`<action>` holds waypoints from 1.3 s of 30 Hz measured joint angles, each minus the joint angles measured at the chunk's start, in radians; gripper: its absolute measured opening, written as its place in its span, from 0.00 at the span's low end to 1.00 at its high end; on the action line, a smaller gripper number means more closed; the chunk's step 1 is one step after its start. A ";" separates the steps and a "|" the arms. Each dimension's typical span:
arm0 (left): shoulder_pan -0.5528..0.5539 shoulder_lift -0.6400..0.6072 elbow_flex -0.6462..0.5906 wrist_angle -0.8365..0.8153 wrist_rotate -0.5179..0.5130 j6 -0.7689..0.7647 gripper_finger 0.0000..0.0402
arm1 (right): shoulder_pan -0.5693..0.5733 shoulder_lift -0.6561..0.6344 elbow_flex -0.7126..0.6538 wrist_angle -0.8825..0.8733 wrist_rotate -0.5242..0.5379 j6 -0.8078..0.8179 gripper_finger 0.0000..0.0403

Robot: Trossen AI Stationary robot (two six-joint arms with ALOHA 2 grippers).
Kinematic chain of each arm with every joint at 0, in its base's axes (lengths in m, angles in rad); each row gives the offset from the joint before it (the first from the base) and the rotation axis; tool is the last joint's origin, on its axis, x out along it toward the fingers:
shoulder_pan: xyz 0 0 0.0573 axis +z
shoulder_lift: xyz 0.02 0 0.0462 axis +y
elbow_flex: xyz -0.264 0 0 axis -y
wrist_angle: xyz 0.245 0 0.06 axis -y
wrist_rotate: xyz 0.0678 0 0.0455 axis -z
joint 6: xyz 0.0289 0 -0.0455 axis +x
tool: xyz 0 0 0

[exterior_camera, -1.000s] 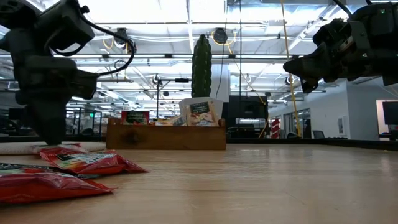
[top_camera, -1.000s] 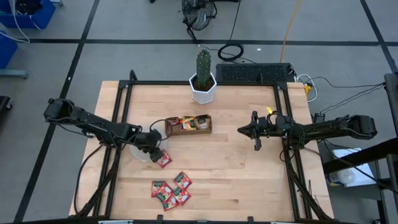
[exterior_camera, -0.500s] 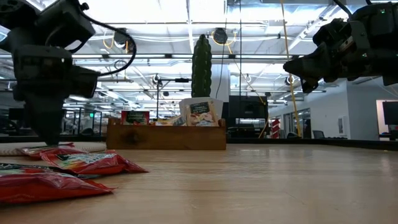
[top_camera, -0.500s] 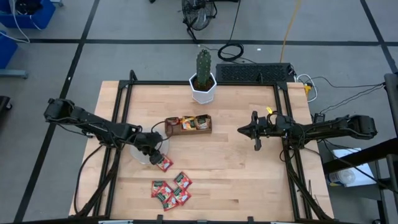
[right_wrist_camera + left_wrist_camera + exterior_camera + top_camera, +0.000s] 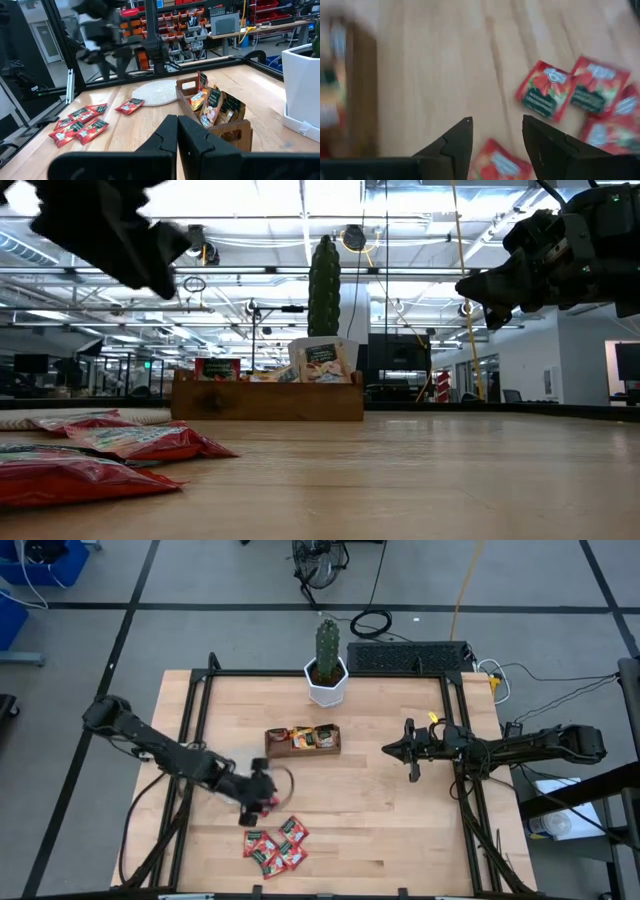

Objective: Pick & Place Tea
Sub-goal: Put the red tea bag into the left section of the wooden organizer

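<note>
Several red-and-green tea sachets lie flat in a cluster near the table's front edge, and one more lies alone just behind them. My left gripper hangs open above that single sachet, slanting down, with bare wood showing between its fingers. More sachets stand upright in the brown wooden tray at mid-table. My right gripper waits shut and level to the right of the tray, clear of everything; its fingers are together in its wrist view.
A round pale woven disc lies on the table left of the tray. A cactus in a white pot stands at the far edge. Black frame rails run along the table's sides. Bare wood lies between the tray and my right gripper.
My left gripper has risen from just above the table and swung toward the near edge and slightly right, rolling about its own axis as it went. It has stayed open. The single sachet has shifted slightly toward the near edge; the other sachets lie where they were.
</note>
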 joint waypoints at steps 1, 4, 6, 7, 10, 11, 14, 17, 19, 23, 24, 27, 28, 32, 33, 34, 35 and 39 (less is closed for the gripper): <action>-0.015 0.037 0.029 -0.003 -0.024 0.074 0.44 | 0.000 0.000 0.000 0.000 0.000 -0.001 0.00; -0.047 0.155 0.100 -0.062 -0.064 0.160 0.44 | 0.000 0.000 0.000 -0.002 0.003 -0.010 0.00; -0.057 0.232 0.151 -0.154 -0.050 0.160 0.44 | 0.000 0.000 0.000 -0.001 0.003 -0.013 0.00; -0.060 0.271 0.175 -0.225 -0.035 0.145 0.44 | 0.000 0.000 0.000 -0.001 0.004 -0.014 0.00; -0.066 0.381 0.235 -0.429 -0.016 0.084 0.44 | 0.000 0.000 0.000 -0.001 0.004 -0.014 0.00; -0.067 0.411 0.251 -0.475 -0.015 0.084 0.44 | 0.000 0.000 0.000 -0.002 0.004 -0.013 0.00; -0.079 0.473 0.291 -0.539 -0.024 0.137 0.44 | 0.000 0.000 0.000 -0.003 0.004 -0.012 0.00; -0.090 0.502 0.314 -0.536 -0.038 0.175 0.44 | 0.000 0.000 0.000 -0.003 0.004 -0.014 0.00; -0.094 0.506 0.326 -0.536 -0.038 0.188 0.46 | 0.000 0.000 0.000 -0.003 0.004 -0.014 0.00; -0.095 0.507 0.330 -0.533 -0.031 0.222 0.52 | 0.000 0.000 0.000 -0.004 0.004 -0.014 0.00; -0.095 0.507 0.326 -0.534 -0.028 0.226 0.53 | 0.000 0.000 0.000 -0.004 0.004 -0.014 0.00; -0.082 0.507 0.304 -0.532 0.017 0.223 0.57 | 0.000 0.000 0.000 -0.004 0.004 -0.014 0.00; -0.074 0.507 0.294 -0.529 0.031 0.216 0.59 | 0.000 0.000 0.000 -0.005 0.004 -0.014 0.00; -0.048 0.507 0.261 -0.469 0.040 0.249 0.62 | 0.000 0.000 0.000 -0.007 0.004 -0.014 0.00; -0.041 0.506 0.253 -0.440 0.049 0.264 0.62 | 0.000 0.000 0.000 -0.007 0.004 -0.014 0.00; -0.033 0.504 0.245 -0.418 0.063 0.282 0.62 | 0.000 0.000 0.000 -0.007 0.004 -0.014 0.00; -0.025 0.502 0.236 -0.398 0.083 0.293 0.62 | 0.000 0.000 0.000 -0.007 0.004 -0.014 0.00; 0.006 0.500 0.202 -0.331 0.177 0.331 0.57 | 0.000 0.000 0.000 -0.007 0.004 -0.014 0.00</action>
